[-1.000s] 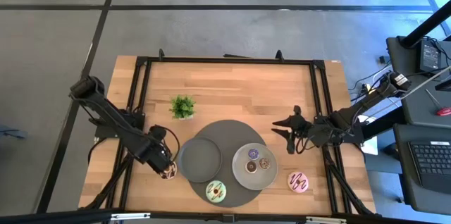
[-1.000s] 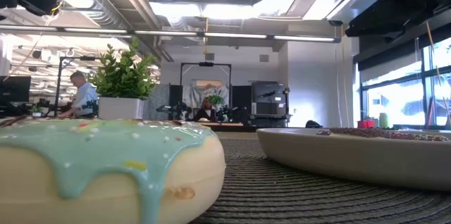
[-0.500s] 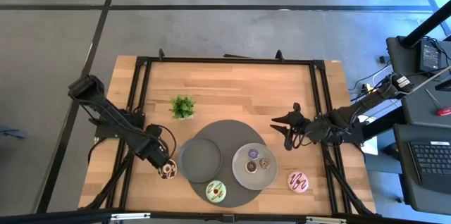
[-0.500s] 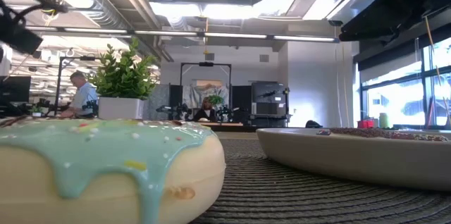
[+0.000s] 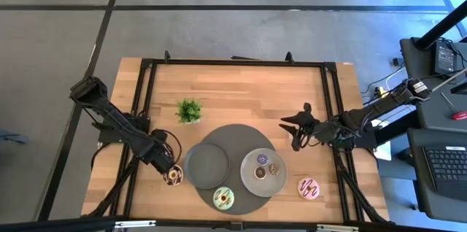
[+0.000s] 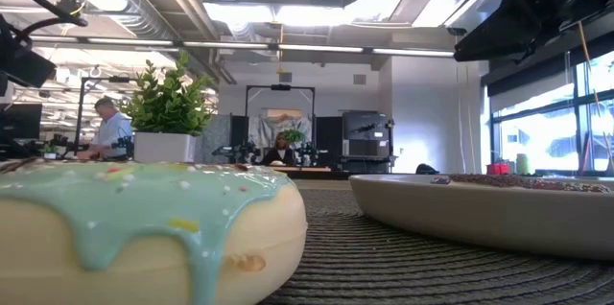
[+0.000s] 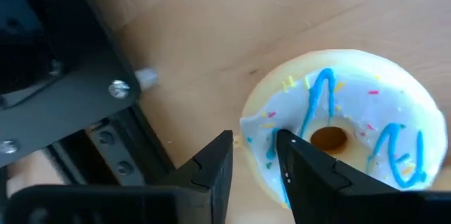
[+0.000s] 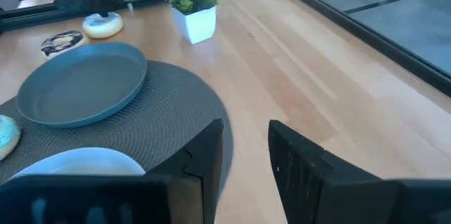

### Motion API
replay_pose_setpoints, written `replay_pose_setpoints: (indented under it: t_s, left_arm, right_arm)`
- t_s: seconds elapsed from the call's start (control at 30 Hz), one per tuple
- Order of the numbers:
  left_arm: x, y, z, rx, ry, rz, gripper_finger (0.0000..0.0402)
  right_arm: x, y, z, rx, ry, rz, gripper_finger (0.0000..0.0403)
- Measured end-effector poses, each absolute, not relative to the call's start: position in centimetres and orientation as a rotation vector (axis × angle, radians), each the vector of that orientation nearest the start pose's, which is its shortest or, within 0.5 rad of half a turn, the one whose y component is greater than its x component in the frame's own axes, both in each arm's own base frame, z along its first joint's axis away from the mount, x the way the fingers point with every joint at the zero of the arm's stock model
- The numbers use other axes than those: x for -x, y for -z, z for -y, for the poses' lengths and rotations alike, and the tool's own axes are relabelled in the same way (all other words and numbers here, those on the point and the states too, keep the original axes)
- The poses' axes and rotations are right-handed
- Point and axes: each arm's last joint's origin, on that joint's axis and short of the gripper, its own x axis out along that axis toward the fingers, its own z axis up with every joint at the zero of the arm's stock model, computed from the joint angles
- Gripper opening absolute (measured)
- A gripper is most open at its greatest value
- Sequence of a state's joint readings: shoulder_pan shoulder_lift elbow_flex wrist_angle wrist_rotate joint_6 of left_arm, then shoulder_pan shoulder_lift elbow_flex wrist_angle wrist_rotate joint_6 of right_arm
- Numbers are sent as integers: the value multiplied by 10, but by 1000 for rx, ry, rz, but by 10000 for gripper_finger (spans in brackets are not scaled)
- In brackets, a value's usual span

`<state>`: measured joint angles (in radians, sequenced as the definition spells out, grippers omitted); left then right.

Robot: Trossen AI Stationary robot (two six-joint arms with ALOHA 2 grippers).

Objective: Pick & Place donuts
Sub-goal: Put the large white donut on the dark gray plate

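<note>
The left gripper [image 7: 254, 155] hung over the white-iced donut [image 7: 345, 136] at the desk's [image 5: 241, 90] seven o'clock corner, fingers [image 7: 211, 164] nearly closed and holding nothing, one tip over the ring's rim. Lowered like this, it would likely press the icing and skid the donut toward the frame rail [image 7: 63, 104]. The right gripper [image 5: 298, 131] waited at three o'clock, fingers slightly parted and empty.
</note>
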<state>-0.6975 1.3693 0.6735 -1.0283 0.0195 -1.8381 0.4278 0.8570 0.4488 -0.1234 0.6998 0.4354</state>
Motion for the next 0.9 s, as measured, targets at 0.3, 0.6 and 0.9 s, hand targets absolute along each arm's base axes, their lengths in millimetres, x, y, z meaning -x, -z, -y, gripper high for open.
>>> replay_pose_setpoints:
  t_s: [0.3,0.6,0.9]
  left_arm:
    - [-139,-155,117,799,-983,-1424,102]
    - [-140,-155,117,749,-939,-1438,102]
    - [-139,-155,117,715,-892,-1490,103]
  right_arm:
    - [-166,-215,-56,-123,332,-393,116]
    - [-166,-215,-56,-121,330,-394,116]
    - [-166,-215,-56,-121,330,-394,116]
